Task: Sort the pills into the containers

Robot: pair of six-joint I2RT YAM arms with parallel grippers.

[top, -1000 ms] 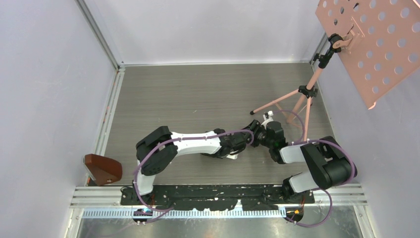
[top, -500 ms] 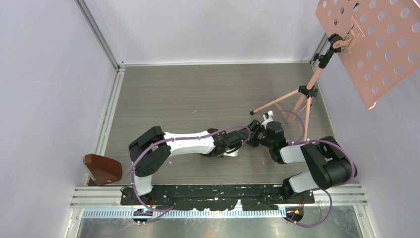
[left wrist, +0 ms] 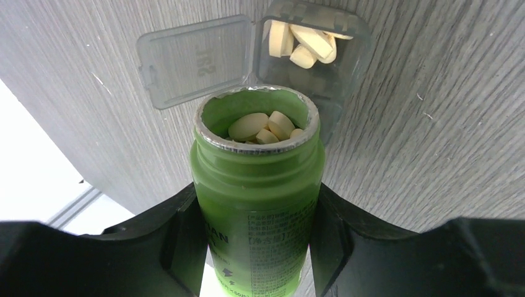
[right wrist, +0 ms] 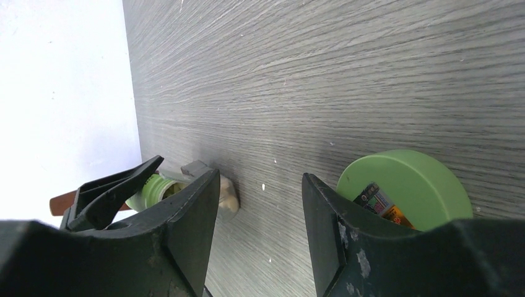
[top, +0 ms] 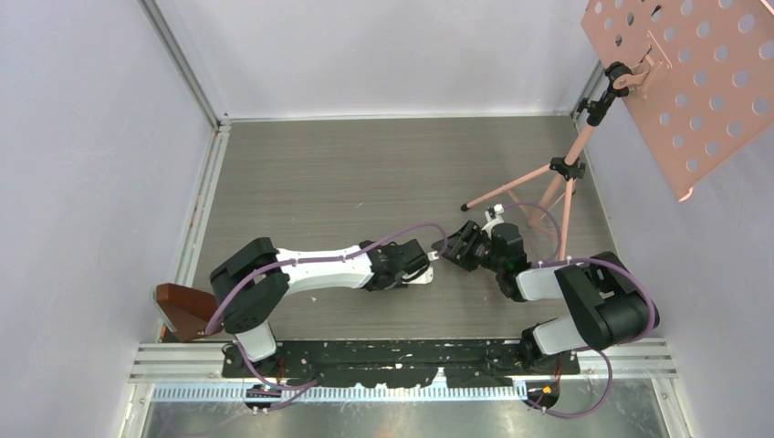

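Note:
My left gripper (left wrist: 257,207) is shut on the green bottle (left wrist: 257,185), which is uncapped and tipped forward, with pale pills (left wrist: 263,127) at its mouth. Just beyond the mouth lies the translucent grey case (left wrist: 322,80) on the table, its lid (left wrist: 195,59) flipped open to the left and several pills (left wrist: 303,43) in one compartment. My right gripper (right wrist: 260,204) stands open over bare table with nothing between its fingers. The bottle's green cap (right wrist: 405,182) lies right beside its right finger. In the top view the two grippers, left (top: 427,262) and right (top: 459,246), face each other closely.
A pink music stand (top: 548,173) spreads its tripod legs on the table just behind the right gripper, its perforated desk (top: 694,82) overhead at the right. A brown object (top: 187,310) sits at the near left edge. Walls close in three sides.
The left arm has drawn back to the left with the bottle, widening the gap to the right gripper. The right arm has stayed put.

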